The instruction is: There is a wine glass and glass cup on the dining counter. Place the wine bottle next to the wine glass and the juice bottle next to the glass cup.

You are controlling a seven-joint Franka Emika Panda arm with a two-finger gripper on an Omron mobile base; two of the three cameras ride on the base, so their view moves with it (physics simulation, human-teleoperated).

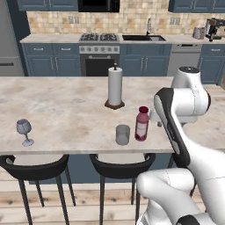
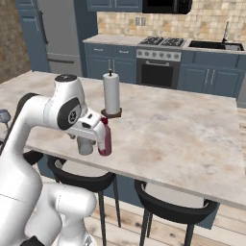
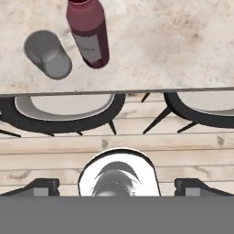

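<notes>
The juice bottle (image 1: 141,124) with a pale, unreadable label stands at 3 o'clock of the glass cup (image 1: 122,134); the gripper (image 3: 117,185) is released, holding nothing.

Blue cabinets (image 1: 52,61), tan tile backsplash (image 1: 132,19) (mottled), plank floor (image 1: 79,211).

On the worktop (image 1: 66,110) stand one juice bottle (image 1: 141,124), one glass cup (image 1: 122,134), one wine glass (image 1: 25,131) and one paper towel roll (image 1: 115,86). Three black stools (image 1: 119,169) sit at its near edge.
</notes>
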